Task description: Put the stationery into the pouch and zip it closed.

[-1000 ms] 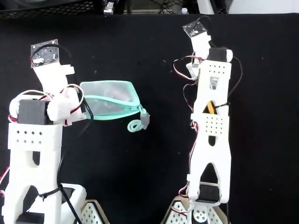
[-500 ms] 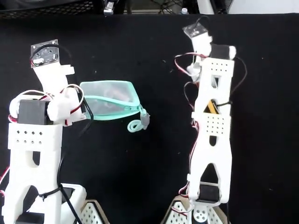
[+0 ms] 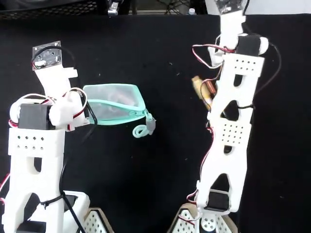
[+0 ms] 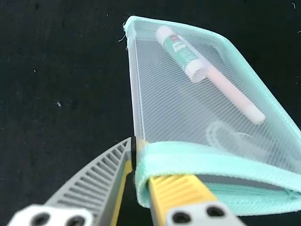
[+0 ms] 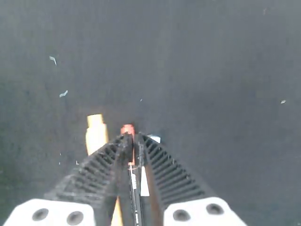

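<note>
Left gripper clamped on the corner of the mint-green mesh zip pouch, which it holds up above the black worktop beside the left arm; arm and pouch unchanged from a second ago. A white tube and a pink pen sit inside the pouch. Right arm has stretched farther from its base, wrist now at the far edge. Right gripper is at a slim red-tipped pen, with a yellow marker just beside the pen, can't tell if either is held. The stationery, earlier under the arm, now sticks out beside it, well apart from the pouch
</note>
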You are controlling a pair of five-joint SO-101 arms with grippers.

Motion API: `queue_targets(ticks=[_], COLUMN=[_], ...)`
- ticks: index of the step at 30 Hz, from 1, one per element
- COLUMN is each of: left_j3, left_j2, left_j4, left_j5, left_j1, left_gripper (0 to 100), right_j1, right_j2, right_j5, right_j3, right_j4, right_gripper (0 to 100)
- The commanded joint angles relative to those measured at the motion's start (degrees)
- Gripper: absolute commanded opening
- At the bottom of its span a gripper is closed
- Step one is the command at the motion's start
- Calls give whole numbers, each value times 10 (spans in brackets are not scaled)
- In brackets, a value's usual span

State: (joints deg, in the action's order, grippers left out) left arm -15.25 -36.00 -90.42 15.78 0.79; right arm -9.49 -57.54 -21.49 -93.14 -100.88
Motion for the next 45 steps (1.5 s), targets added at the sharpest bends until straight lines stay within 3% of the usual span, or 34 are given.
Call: queue_targets(ticks=[1,6,12,21,29,32,35,37,40,45], left_j3=[5,3,3,3,2,2,2,2,2,2], left_j2=[-10,-9,-10,-10,-10,-10,-10,-9,-9,-9], left_j4=[16,16,16,16,16,16,16,16,16,16], left_j5=[-4,-4,-4,-4,-4,-4,-4,-4,-4,-4], left_j1=[3,3,3,3,3,3,3,3,3,3], left_gripper=[30,30,30,30,30,30,30,30,30,30], right_j1=[-4,-7,47,110,122,127,127,128,128,132], right_j2=[62,101,179,463,569,569,557,534,472,350], right_j5=[7,6,2,1,-53,-69,-83,-87,-94,-91], right_j3=[-19,30,222,530,967,1076,1113,1106,1067,966], right_j4=[-6,-6,-5,13,310,450,544,564,564,495], right_gripper=[12,12,12,12,18,112,227,201,170,209])
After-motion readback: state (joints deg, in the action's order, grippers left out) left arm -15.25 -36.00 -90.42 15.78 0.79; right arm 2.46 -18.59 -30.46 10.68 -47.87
